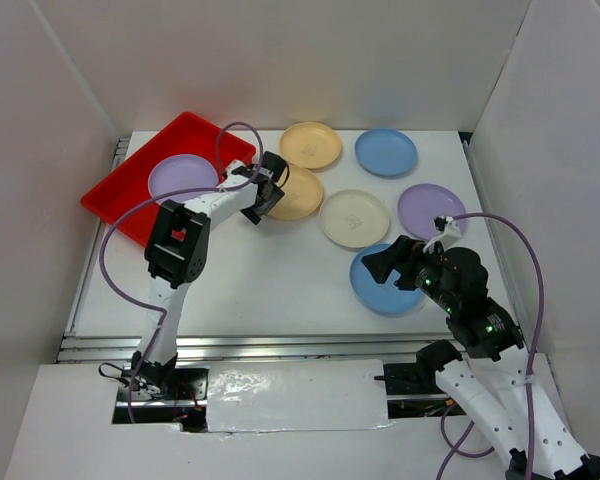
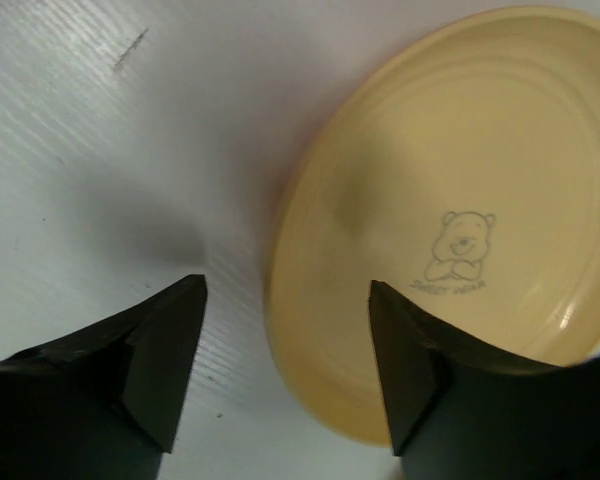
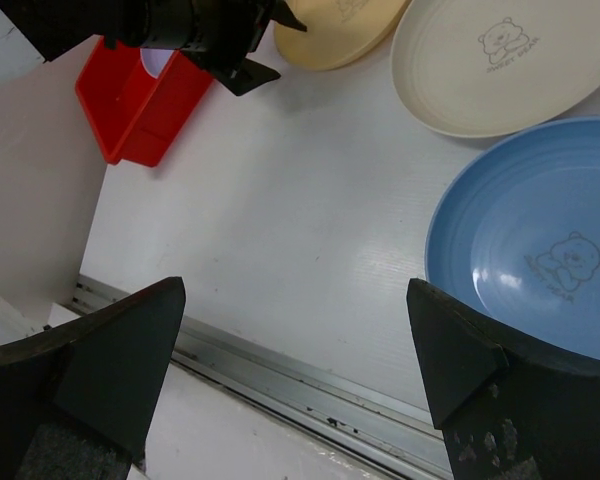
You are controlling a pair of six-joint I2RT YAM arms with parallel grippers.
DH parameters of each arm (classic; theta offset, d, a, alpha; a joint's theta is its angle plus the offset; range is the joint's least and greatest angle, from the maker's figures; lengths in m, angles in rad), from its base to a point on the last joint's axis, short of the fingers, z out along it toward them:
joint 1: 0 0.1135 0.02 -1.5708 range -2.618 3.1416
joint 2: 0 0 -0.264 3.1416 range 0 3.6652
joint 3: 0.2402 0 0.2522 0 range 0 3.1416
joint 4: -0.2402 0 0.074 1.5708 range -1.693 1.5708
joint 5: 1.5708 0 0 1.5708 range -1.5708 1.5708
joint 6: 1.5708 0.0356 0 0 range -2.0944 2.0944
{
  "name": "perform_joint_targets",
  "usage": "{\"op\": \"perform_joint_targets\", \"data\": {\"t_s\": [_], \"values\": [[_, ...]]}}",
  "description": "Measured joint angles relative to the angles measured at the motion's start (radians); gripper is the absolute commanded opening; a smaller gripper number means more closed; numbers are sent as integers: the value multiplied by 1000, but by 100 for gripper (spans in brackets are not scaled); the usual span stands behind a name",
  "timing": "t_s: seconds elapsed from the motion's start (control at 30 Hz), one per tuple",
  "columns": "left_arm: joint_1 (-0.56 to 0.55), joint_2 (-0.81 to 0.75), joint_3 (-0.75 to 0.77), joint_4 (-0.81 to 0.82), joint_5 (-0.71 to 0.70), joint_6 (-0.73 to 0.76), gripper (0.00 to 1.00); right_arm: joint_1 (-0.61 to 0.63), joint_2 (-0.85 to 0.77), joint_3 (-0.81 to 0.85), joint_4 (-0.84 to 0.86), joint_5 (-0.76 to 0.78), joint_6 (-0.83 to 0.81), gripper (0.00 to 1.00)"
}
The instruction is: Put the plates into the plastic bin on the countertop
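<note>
Between the fingers of the left gripper [image 2: 285, 290] the left rim of the near yellow plate [image 2: 460, 200] is straddled. One finger is held over the bare countertop [image 2: 100, 150] and the other over the plate's inside. The jaws are seen standing apart, with nothing clamped. A small bear mark is printed at the middle of this plate.

The plate is found lying flat just right of the plastic bin [image 1: 120, 205], which is set at an angle in the far left corner. Inside the bin one purple plate [image 1: 183, 178] is already laid.

Just beyond the near yellow plate the far yellow plate [image 1: 311, 145] is seen, and to the right of that the far blue plate [image 1: 386, 152]. A cream plate [image 1: 354, 218] is placed just right of the near yellow plate, and the right purple plate [image 1: 431, 210] is further right again.

The right gripper [image 3: 295, 300] is held wide open with nothing between its fingers. It hangs over the countertop at the left edge of the near blue plate [image 3: 540, 250], which is laid on the near right of the surface, near the cream plate.
</note>
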Motion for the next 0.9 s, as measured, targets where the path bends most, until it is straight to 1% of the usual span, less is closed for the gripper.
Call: {"op": "perform_joint_targets", "data": {"t_s": [0.03,0.1,0.13,0.2,0.3,0.33,0.4,0.47,0.53,0.6,0.73,0.8,0.9], "values": [[2,8,0,-7,-2,-6,63,-2,0,-2,0,-1,-2,100],[5,19,-8,-20,-5,-16,52,-6,0,-6,0,-3,-5,100],[8,19,-19,-23,-5,-23,39,-8,0,-7,0,-5,-7,100],[15,20,-31,-19,-2,-34,31,-9,1,-7,0,-10,-10,100],[31,21,-35,-16,3,-37,9,-11,2,-7,0,-17,-11,100],[35,15,-35,-2,7,-42,0,-11,2,-7,0,-18,-11,100],[42,-4,-51,17,8,-37,0,-11,2,-7,0,-21,-12,100],[50,-36,-105,26,8,-32,0,-13,2,-7,0,-21,-12,100],[53,-100,-181,43,11,-11,0,-13,3,-7,0,-21,-14,100],[59,-183,-225,27,10,29,0,-14,6,-7,2,-23,-15,100],[86,-356,-220,-10,-3,103,0,-19,30,-7,13,-34,-14,100],[137,-426,-192,-8,11,132,0,-20,42,-8,19,-39,-14,100],[274,-468,-139,-7,24,167,0,-20,55,-18,39,-47,-13,100]]}}
